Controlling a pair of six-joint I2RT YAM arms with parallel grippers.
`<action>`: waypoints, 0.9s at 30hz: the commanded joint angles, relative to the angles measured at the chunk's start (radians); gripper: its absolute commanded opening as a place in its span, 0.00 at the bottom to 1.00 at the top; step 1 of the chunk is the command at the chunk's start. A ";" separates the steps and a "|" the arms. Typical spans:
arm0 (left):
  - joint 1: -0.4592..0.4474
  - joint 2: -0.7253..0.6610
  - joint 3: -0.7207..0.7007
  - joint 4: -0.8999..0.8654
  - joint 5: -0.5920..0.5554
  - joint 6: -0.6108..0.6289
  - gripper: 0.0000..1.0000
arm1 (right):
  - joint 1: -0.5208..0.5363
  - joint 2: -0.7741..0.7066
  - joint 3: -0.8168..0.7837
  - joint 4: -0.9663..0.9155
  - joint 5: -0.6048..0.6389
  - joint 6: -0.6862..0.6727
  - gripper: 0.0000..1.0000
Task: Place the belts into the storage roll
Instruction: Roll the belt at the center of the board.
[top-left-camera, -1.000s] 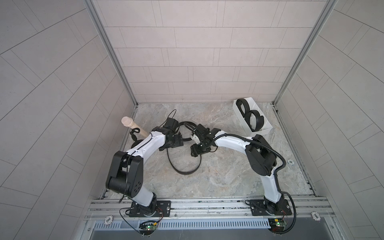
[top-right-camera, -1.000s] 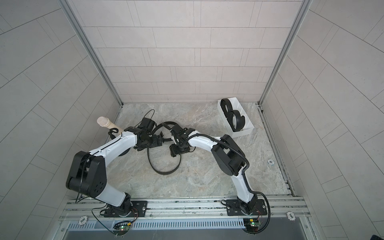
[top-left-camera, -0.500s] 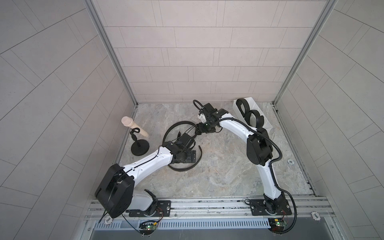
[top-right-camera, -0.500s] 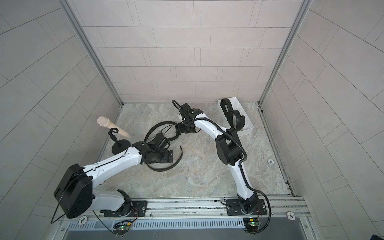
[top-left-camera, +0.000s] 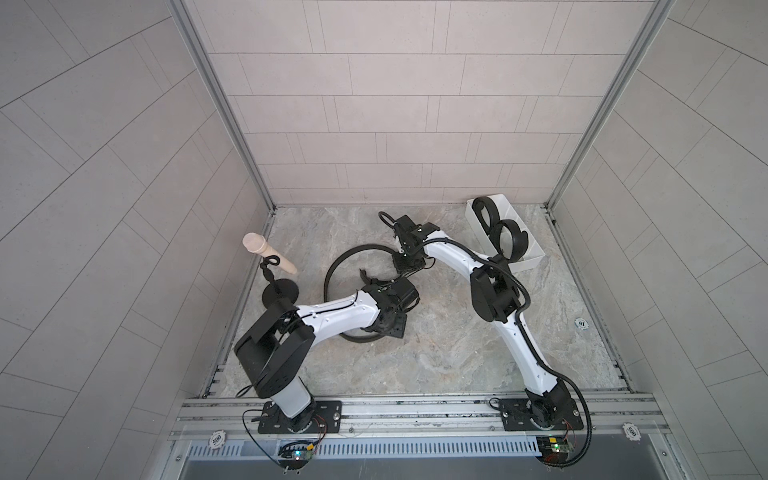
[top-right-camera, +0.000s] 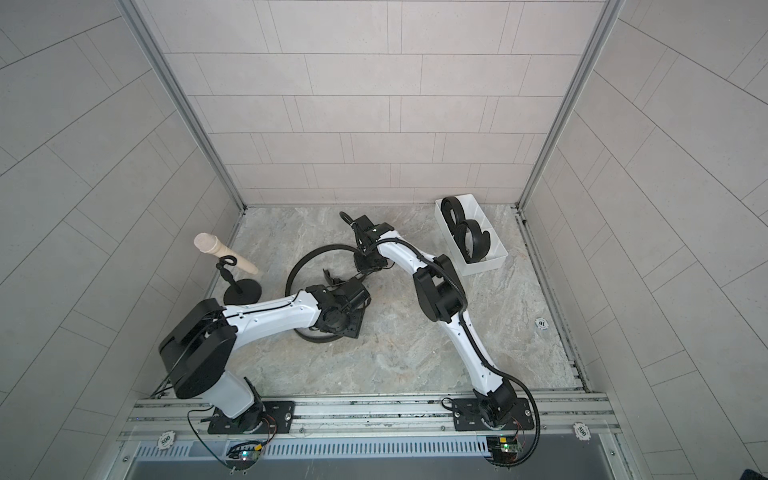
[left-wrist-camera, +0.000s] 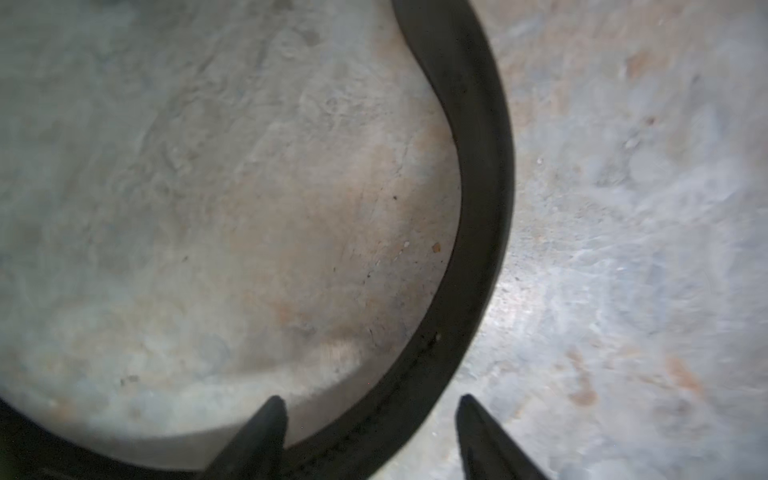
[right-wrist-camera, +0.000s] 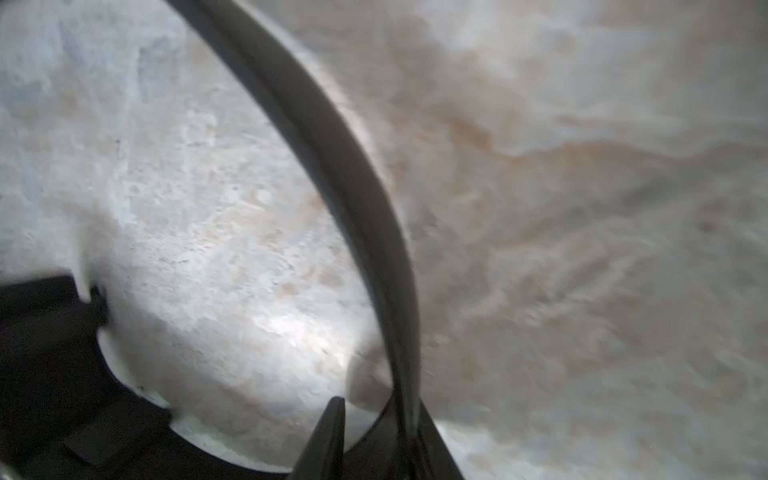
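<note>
A second ago my two pincers worked side by side over a long, slack loop. Since then they have drawn apart, and the belt (left-wrist-camera: 486, 187) has opened into a round hoop lying on the floor. I judge this sets it up for rolling. Two coils (top-left-camera: 522, 244) already sit in the tray (top-left-camera: 530, 262), well beyond my right pincer, so this belt looks like the last.

My left pincer (left-wrist-camera: 369, 401) is spread, with the belt running between its tips. Floor shows beside one tip and nothing is pinched. My right pincer (right-wrist-camera: 376, 409) has narrowed about the belt. The belt lies against one tip and a sliver of floor shows by the other, so I cannot tell whether it bites.

My left arm is bent, elbow raised, wrist turned down. My right arm reaches far, elbow high, wrist pitched down.
</note>
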 joint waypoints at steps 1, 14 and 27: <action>0.022 0.014 0.016 -0.030 -0.080 0.011 0.36 | -0.074 -0.122 -0.200 -0.055 0.110 -0.038 0.25; 0.275 0.116 0.193 0.015 -0.055 0.102 0.00 | -0.086 -0.543 -0.908 0.104 0.091 -0.036 0.20; 0.248 0.518 0.790 -0.018 0.120 0.109 0.00 | 0.158 -0.626 -1.009 0.313 -0.079 0.186 0.20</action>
